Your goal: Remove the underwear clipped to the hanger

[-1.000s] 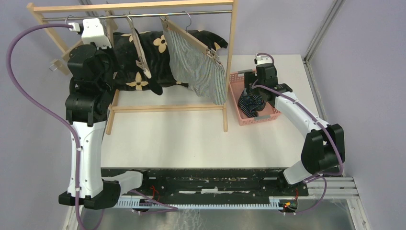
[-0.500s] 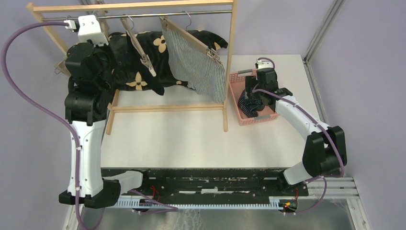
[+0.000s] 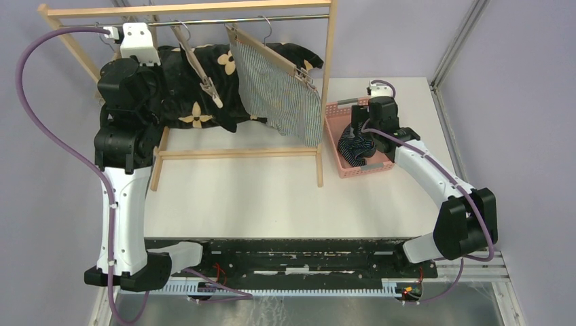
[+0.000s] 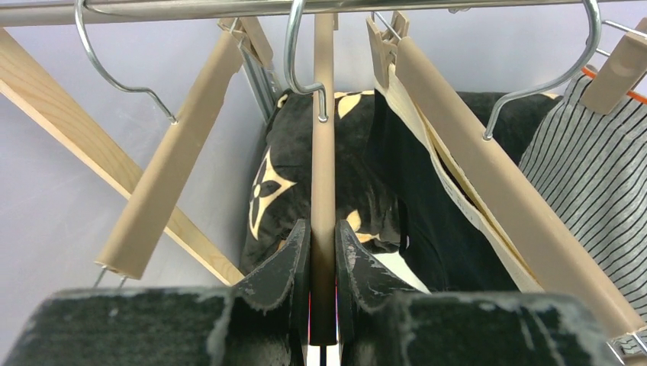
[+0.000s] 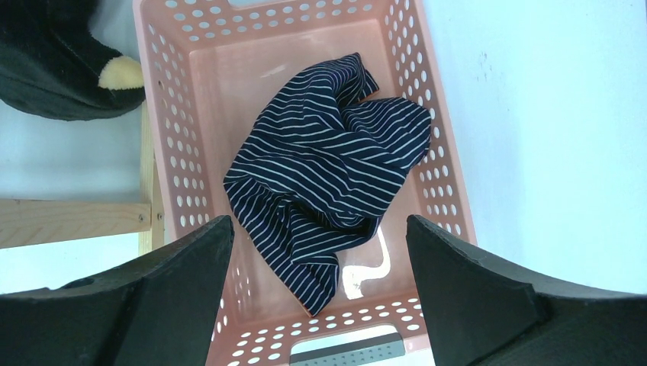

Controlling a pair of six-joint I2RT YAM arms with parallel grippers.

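In the left wrist view my left gripper [image 4: 323, 229] is shut on the bar of a bare wooden hanger [image 4: 323, 152] that hangs from the metal rail [image 4: 191, 9]. To its right, the black underwear [image 4: 446, 229] is clipped to another hanger [image 4: 488, 175]. The grey-white striped underwear [image 3: 282, 92] hangs clipped further right. My right gripper [image 5: 318, 221] stands open above the navy striped underwear [image 5: 336, 168], which lies crumpled in the pink basket [image 5: 191, 84] and touches neither finger. From above, the left arm [image 3: 126, 102] hides its own fingers.
A black cushion [image 3: 197, 88] with tan flower marks lies behind the wooden rack [image 3: 238, 153]. Another bare hanger [image 4: 168, 168] hangs left of the held one. The rack's right post [image 3: 329, 68] stands between the hanging clothes and the basket [image 3: 337, 112].
The left wrist shifted slightly along the rail, still gripping the hanger. The right arm drew back a little over the basket, jaws staying open.
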